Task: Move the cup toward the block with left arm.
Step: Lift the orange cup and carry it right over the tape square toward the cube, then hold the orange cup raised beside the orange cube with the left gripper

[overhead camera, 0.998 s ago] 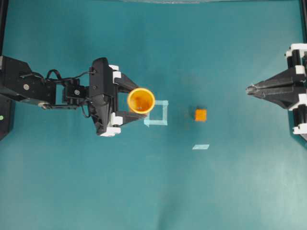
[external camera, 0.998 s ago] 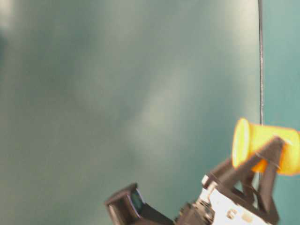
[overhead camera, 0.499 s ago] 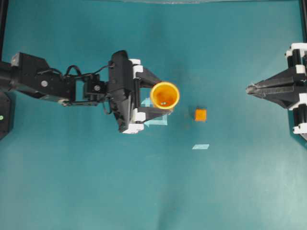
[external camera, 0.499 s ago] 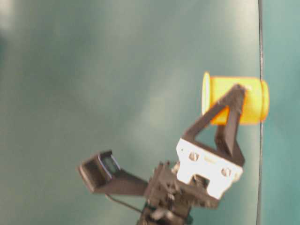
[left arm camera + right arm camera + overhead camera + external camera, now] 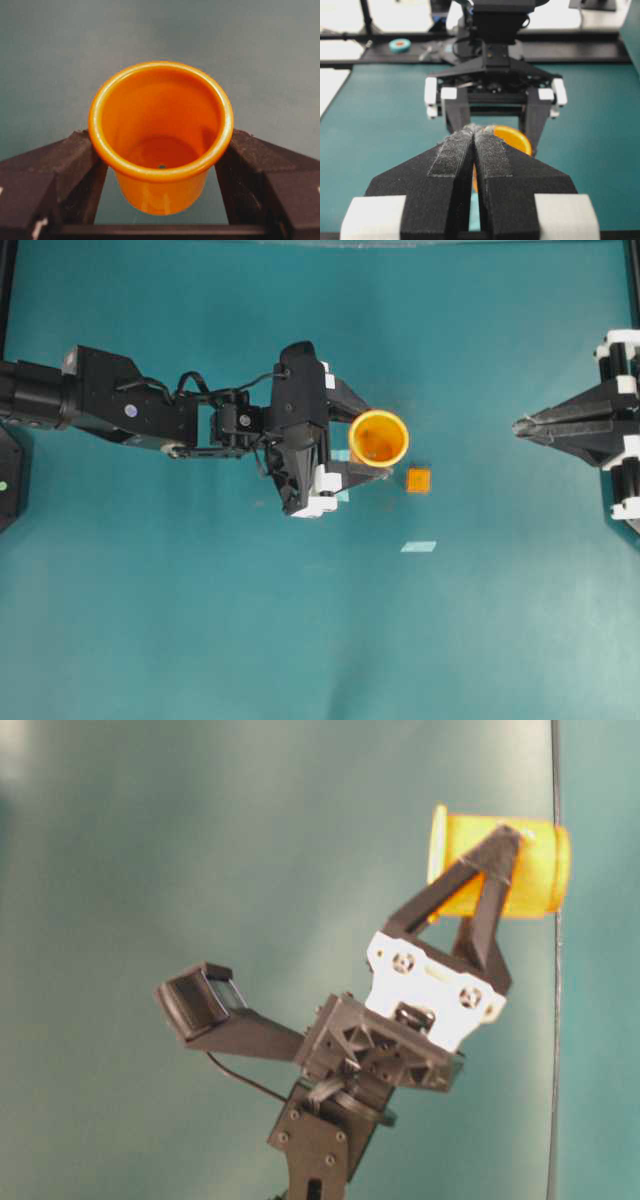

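Overhead view shows the left arm (image 5: 130, 412) reaching across the green surface (image 5: 300, 620). Its fingers (image 5: 352, 402) are pinching the cup (image 5: 378, 438), one on each side. The cup is upright, with its open mouth facing up. The block (image 5: 418, 480) sits just beside the cup, a little lower and to the right in this view, and I cannot tell if they touch. A bit of pale blue tape (image 5: 418, 546) lies below the block. In the left wrist view the cup (image 5: 161, 130) sits between the two black fingers (image 5: 65, 170). The right gripper (image 5: 525, 426) rests at the far right, well apart from the block, with its fingers (image 5: 454, 160) pressed together
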`<state>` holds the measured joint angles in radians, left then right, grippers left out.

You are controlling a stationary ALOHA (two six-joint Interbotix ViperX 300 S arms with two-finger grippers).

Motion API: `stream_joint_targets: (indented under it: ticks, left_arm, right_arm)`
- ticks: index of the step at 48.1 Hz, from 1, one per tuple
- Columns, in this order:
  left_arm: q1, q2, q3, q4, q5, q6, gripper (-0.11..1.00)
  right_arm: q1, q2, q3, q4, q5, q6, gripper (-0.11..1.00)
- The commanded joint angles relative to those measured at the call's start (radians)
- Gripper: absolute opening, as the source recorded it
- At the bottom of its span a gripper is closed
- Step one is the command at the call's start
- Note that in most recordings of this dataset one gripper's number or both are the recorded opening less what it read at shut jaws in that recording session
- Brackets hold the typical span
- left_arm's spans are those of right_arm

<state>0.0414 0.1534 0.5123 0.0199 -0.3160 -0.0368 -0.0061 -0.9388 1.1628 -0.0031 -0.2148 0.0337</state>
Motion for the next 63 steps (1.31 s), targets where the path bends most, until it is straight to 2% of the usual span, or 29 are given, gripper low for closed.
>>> stream_joint_targets:
  ticks: [1,23,37,47,63]
  left_arm:
    - [-0.002,-0.011,-0.032,0.003,-0.005,0.002,0.63]
    - [-0.025,0.021,-0.101,0.003,-0.002,0.002,0.63]
    - [-0.028,0.072,-0.198,0.003,0.098,0.002,0.63]
    - [-0.028,0.103,-0.258,0.003,0.12,0.003,0.63]
    - [-0.029,0.11,-0.276,0.003,0.12,0.051,0.63]
  right_arm:
    - [0.0,0.003,-0.029,0.002,-0.005,0.0,0.0]
    - [0.0,0.005,-0.031,0.0,-0.006,-0.002,0.0]
    - [0.0,0.005,-0.035,0.0,-0.006,0.0,0.0]
    - [0.0,0.003,-0.035,0.0,-0.005,0.0,0.0]
    - [0.0,0.003,-0.037,0.0,-0.005,0.0,0.0]
